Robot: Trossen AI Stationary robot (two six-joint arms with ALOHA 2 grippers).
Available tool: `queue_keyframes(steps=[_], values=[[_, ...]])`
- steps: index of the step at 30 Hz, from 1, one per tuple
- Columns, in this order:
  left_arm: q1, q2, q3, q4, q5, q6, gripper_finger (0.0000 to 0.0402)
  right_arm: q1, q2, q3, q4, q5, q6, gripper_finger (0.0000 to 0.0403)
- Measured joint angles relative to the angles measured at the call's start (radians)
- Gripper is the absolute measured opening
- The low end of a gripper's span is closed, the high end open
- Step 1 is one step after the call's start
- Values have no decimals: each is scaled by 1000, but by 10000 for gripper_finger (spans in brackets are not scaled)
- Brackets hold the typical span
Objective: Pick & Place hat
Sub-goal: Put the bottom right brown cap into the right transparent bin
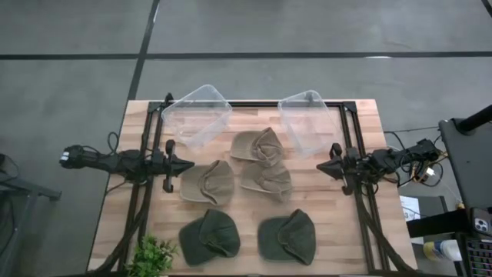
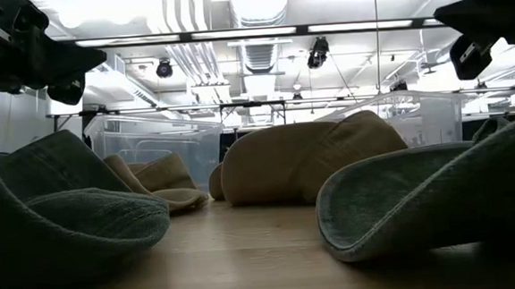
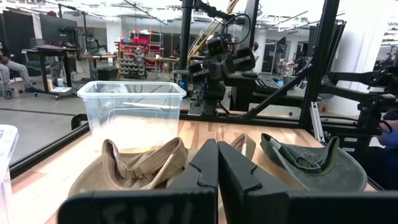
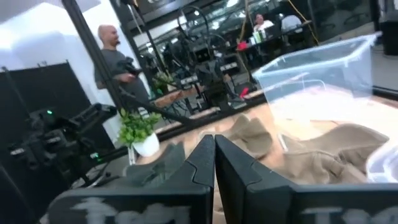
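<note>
My left gripper (image 1: 184, 165) at 9 o'clock and right gripper (image 1: 323, 167) at 3 o'clock both pressed together, empty, flanking the hats (image 1: 265, 181), bins (image 1: 197, 114) at 12 for drop-off

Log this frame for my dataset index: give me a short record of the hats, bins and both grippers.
tan hats: three, mid-table; one, one, one
green hats: two at the near edge; one, one
bins: left clear bin and right clear bin, both at the far edge, holding no hats
left gripper: shut, holding nothing, at the left side beside a tan hat
right gripper: shut, holding nothing, at the right side
plant: near left corner
hats placed: none yet
</note>
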State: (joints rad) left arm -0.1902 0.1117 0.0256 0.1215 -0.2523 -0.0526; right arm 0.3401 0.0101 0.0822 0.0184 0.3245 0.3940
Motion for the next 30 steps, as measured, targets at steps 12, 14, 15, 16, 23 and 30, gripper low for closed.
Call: queue_keyframes(steps=[12, 14, 15, 16, 23, 30], values=[[0, 0, 0, 0, 0, 0, 3, 0, 11, 0, 15, -96, 66, 8], [0, 0, 0, 0, 0, 0, 3, 0, 18, -4, 14, -113, 118, 9], [0, 0, 0, 0, 0, 0, 3, 0, 23, -8, 11, -117, 132, 8], [0, 0, 0, 0, 0, 0, 3, 0, 30, -9, 13, -117, 133, 9], [0, 1, 0, 0, 0, 0, 3, -1, 75, -39, 58, -6, 176, 8], [0, 1, 0, -1, 0, 0, 3, -1, 173, -60, 209, -13, 73, 8]])
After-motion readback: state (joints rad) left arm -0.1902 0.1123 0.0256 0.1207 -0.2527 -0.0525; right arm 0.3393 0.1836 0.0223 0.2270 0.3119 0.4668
